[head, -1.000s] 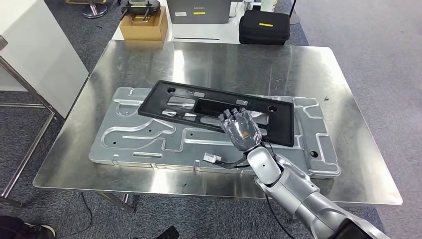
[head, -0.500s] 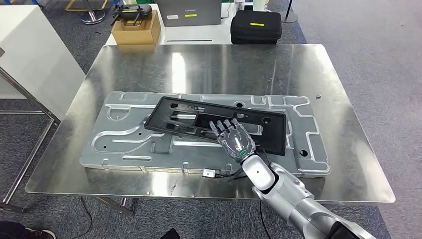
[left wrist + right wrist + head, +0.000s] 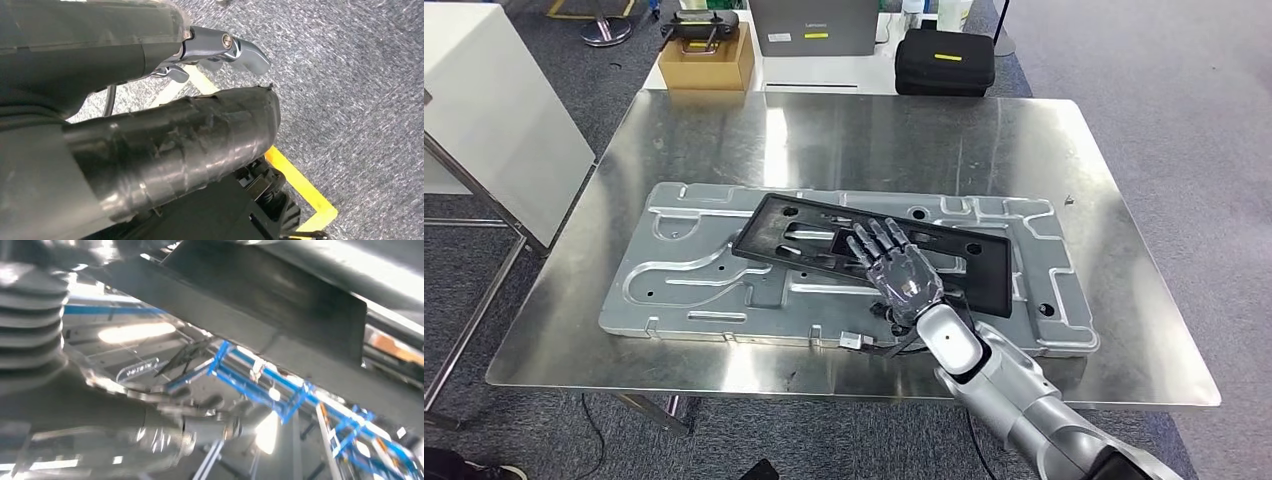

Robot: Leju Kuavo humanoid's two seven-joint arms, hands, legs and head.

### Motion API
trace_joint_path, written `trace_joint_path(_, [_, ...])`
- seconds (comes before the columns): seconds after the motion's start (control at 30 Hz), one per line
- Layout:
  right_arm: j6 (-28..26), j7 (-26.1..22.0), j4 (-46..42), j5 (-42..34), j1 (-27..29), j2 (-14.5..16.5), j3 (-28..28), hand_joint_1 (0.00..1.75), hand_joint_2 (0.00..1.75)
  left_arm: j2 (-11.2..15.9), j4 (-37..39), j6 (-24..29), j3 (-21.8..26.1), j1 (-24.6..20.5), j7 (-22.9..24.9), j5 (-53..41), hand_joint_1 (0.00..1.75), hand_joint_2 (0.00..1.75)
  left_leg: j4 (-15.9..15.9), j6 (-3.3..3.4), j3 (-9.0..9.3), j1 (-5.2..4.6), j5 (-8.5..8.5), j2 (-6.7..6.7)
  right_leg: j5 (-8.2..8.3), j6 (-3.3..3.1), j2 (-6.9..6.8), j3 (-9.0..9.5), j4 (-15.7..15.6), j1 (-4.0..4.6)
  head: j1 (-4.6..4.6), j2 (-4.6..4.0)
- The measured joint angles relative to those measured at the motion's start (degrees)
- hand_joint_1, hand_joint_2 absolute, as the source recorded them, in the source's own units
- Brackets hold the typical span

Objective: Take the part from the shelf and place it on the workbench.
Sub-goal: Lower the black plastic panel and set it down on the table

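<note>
The black part [image 3: 874, 252] lies flat on the grey plate [image 3: 684, 265], which rests on the counter [image 3: 874, 130]. The part sits slightly askew, its left end toward 10 o'clock and its right end toward 4 o'clock. The right robot hand [image 3: 900, 270] is over the middle of the part, palm down, fingers spread and extended toward 11 o'clock; it grasps nothing, and whether the fingertips touch the part cannot be told. In the right wrist view its fingers [image 3: 200, 427] appear stretched out beneath the part's dark edge [image 3: 260, 315]. The right hand's wrist camera on a black mount shows over the plate's near edge, at 8 o'clock from the wrist. The left robot hand [image 3: 220, 47] hangs over grey carpet [image 3: 350, 90] with a yellow floor line [image 3: 300, 182]; its finger pose cannot be made out. Beyond the counter at 12 o'clock are a cardboard box [image 3: 706, 60] and a black case [image 3: 944, 60].
</note>
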Motion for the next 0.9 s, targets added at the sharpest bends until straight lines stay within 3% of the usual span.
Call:
trace_joint_path(0.07, [0.4, -0.3, -4.4, -0.2, 1.4, -2.7, -0.8, 0.00, 0.00, 0.0, 0.0, 0.5, 0.0, 0.3, -0.3, 0.9, 0.00, 0.00, 0.4, -0.24, -0.16, -0.13, -0.15, -0.22, 2.71, -0.31, -0.18, 3.77, -7.5, 0.06, -0.01, 0.00])
trace_joint_path(0.1, [0.6, -0.4, -7.5, -0.3, 2.5, -4.7, -1.4, 0.00, 0.00, 0.0, 0.0, 0.8, 0.1, 0.5, -0.5, 1.4, 0.00, 0.00, 0.6, -0.44, -0.30, -0.21, -0.21, -0.36, 3.22, -0.47, -0.26, 4.83, -9.7, 0.17, -0.03, 0.00])
trace_joint_path(0.2, [1.2, -0.5, -17.3, -0.6, 6.4, -11.1, -3.4, 0.00, 0.00, 0.1, 0.0, 1.6, 0.5, 1.4, -0.9, 2.5, 0.00, 0.00, 0.7, -1.25, -0.58, -0.27, -0.33, -0.58, 3.38, -1.04, -0.34, 5.30, -11.1, 0.34, -0.08, 0.00])
trace_joint_path(0.27, [1.1, -0.5, -22.0, -0.6, 8.4, -14.3, -4.6, 0.00, 0.00, 0.2, 0.0, 1.9, 0.6, 1.8, -0.9, 2.9, 0.00, 0.00, 2.2, -1.73, -1.22, -0.20, -1.68, -0.48, 3.71, -1.73, -0.35, 5.44, -11.5, 0.08, -0.07, 0.00])
trace_joint_path(0.37, [-0.5, 0.0, -28.9, -0.7, 12.5, -18.5, -6.7, 0.00, 0.00, 0.3, 0.0, 2.6, 0.8, 2.0, -1.0, 3.5, 0.00, 0.00, 12.1, -2.18, -5.50, -0.07, -7.05, -0.40, 3.78, -2.36, -0.38, 5.51, -11.7, 0.03, -0.09, 0.00])
trace_joint_path(0.4, [-1.7, 0.3, -31.2, -0.7, 14.6, -19.8, -7.8, 0.00, 0.00, 0.3, 0.0, 2.9, 0.9, 2.1, -1.0, 3.7, 0.00, 0.00, 15.3, -2.27, -7.02, -0.03, -8.21, -0.40, 3.68, -2.38, -0.48, 5.54, -11.6, 0.08, -0.09, 0.00])
trace_joint_path(0.43, [-3.2, 0.6, -33.6, -0.7, 17.0, -20.9, -9.2, 0.00, 0.00, 0.3, 0.0, 3.2, 1.0, 2.2, -1.1, 3.9, 0.00, 0.00, 16.9, -2.33, -7.78, -0.01, -8.33, -0.39, 3.54, -2.38, -0.59, 5.59, -11.6, 0.10, -0.09, 0.00])
trace_joint_path(0.47, [-4.7, 0.7, -36.0, -0.7, 19.4, -21.8, -10.8, 0.00, 0.00, 0.3, 0.0, 3.4, 1.1, 2.4, -1.1, 4.1, 0.00, 0.00, 16.1, -2.32, -7.42, 0.03, -7.26, -0.38, 3.37, -2.32, -0.67, 5.65, -11.5, 0.11, -0.09, 0.00])
trace_joint_path(0.57, [-6.9, 0.6, -41.5, -0.6, 23.9, -23.5, -14.8, 0.00, 0.00, 0.4, 0.0, 3.7, 1.3, 2.7, -1.2, 4.3, 0.00, 0.00, 5.6, -1.84, -2.35, 0.04, -1.92, -0.41, 2.80, -1.94, -0.41, 5.72, -11.0, 0.14, -0.08, 0.00])
trace_joint_path(0.63, [-8.4, 0.2, -43.6, -0.9, 25.7, -24.1, -16.3, 0.00, 0.00, 0.5, 0.0, 4.0, 1.5, 2.5, -1.2, 4.3, 0.00, 0.00, 1.8, -1.44, -0.55, -0.14, -1.23, -0.49, 2.70, -1.40, -0.19, 5.51, -10.8, 0.21, -0.07, 0.00])
trace_joint_path(0.7, [-11.8, -2.1, -46.7, -3.1, 29.4, -23.5, -18.7, 0.00, 0.00, 0.5, 0.0, 4.6, 1.5, 2.6, -1.3, 4.6, 0.00, 0.00, 1.1, -1.02, -0.23, -0.20, -1.35, -0.72, 2.71, -0.76, -0.26, 5.59, -11.0, 0.20, -0.08, 0.00])
trace_joint_path(0.77, [-15.5, -8.9, -51.4, -9.5, 34.7, -20.3, -23.0, 0.00, 0.00, 0.5, 0.0, 5.7, 1.7, 3.0, -1.3, 4.9, 0.00, 0.00, 0.3, -0.37, 0.30, 0.03, -1.04, -0.86, 1.69, -0.28, -0.37, 5.46, -10.0, 0.11, -0.04, 0.00])
trace_joint_path(0.8, [-16.6, -13.8, -53.9, -13.8, 37.1, -17.7, -25.6, 0.00, 0.00, 0.5, 0.0, 6.3, 1.9, 3.1, -1.3, 5.1, 0.00, 0.00, 0.0, -0.07, 0.57, 0.17, -0.89, -0.82, 0.42, -0.10, -0.36, 4.66, -8.2, 0.08, -0.02, 0.00])
trace_joint_path(0.9, [-17.6, -26.2, -59.1, -25.6, 42.5, -9.7, -32.4, 0.00, 0.00, 0.5, 0.0, 7.4, 2.1, 3.3, -1.4, 5.5, 0.00, 0.00, -0.1, 0.30, 0.68, 0.08, -0.90, -0.54, -4.58, 0.40, -0.30, -0.41, 2.3, -0.26, -0.02, 0.00])
